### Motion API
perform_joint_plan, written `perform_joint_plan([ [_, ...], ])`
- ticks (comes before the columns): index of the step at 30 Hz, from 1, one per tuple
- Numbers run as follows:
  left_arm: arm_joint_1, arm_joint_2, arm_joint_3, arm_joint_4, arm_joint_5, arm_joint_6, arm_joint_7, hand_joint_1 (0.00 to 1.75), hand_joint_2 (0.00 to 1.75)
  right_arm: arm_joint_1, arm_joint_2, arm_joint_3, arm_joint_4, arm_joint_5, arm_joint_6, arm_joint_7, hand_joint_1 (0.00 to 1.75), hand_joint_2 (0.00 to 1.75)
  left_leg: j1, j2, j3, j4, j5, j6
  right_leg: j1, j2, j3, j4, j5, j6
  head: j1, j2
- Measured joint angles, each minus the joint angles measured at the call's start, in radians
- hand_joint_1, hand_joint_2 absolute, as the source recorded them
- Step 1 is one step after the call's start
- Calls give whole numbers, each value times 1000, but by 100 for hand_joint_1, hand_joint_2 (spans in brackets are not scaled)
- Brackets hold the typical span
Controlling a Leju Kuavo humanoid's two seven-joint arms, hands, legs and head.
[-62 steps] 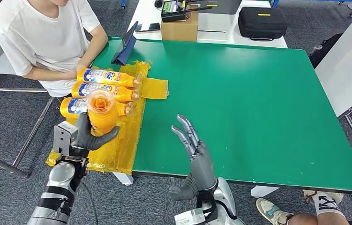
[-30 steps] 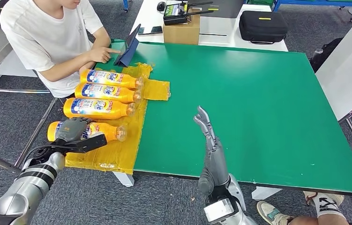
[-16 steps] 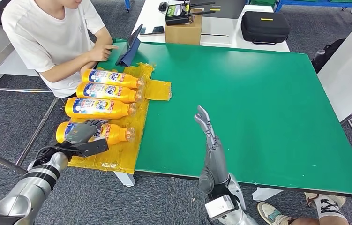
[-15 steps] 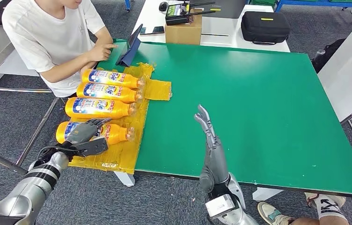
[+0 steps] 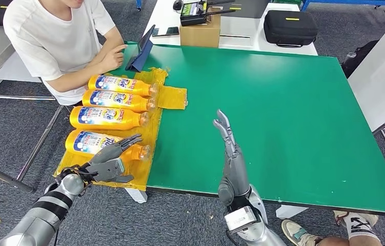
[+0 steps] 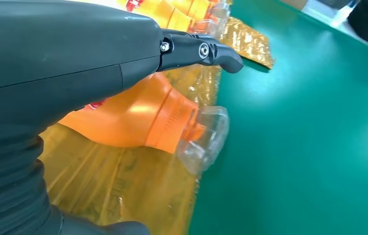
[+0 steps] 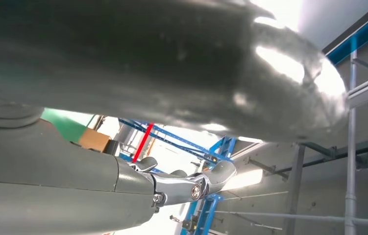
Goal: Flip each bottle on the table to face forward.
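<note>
Several orange bottles with blue-and-white labels lie side by side on a yellow plastic sheet at the green table's left edge, caps pointing right. The nearest bottle lies label up, its clear cap at the sheet's edge. My left hand hovers just in front of that bottle, fingers spread, holding nothing. My right hand stands upright over the table's front middle, fingers straight and empty.
A person in a white shirt sits at the table's far left, one hand at a tablet. A cardboard box and a black case rest on the white table behind. A shoe shows at bottom right.
My left hand laid the nearest bottle down in line with the others, let go of it and drew back with its fingers spread. The right hand stayed upright.
</note>
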Motion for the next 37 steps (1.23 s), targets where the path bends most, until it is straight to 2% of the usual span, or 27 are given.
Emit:
perform_joint_plan([
  [6, 25, 0, -12, -80, 83, 36, -35, 0, 175, -3, 0, 0, 4, -1, -3, 0, 0, 0, 0, 0, -2, 0, 0, 0, 0, 0, -2, 0, 0, 0, 0, 0],
  [9, 46, -23, -3, -152, 171, 53, -46, 0, 175, -3, 0, 0, 4, 6, -14, 0, 0, 0, 0, 0, -3, 0, 0, 0, 0, 0, -4, 0, 0, 0, 0, 0],
  [18, 105, -245, 120, -490, 698, 33, 70, 0, 175, 27, 4, -3, 1, 76, -139, 0, 0, 0, -1, 0, -5, 1, -1, 1, -1, 0, -5, -1, 0, 1, 0, 0],
  [22, 135, -302, 154, -585, 854, 29, 91, 0, 175, 51, 5, -11, -18, 53, -193, 0, 0, 175, 0, 1, -5, 1, -1, 1, 0, 0, -5, -1, 0, 1, 0, 0],
  [27, 196, -351, 174, -674, 953, 47, 98, 0, 175, 111, 29, -79, -102, -90, -149, 0, 0, 175, 0, 1, -6, 0, -1, 1, 0, 0, -6, 0, 0, 0, 0, 0],
  [37, 231, -381, 185, -732, 963, 49, 98, 0, 175, 147, 47, -131, -162, -98, -141, 0, 0, 175, 0, 1, -6, 0, -1, 1, 0, 0, -6, -1, 0, 0, 0, 0],
])
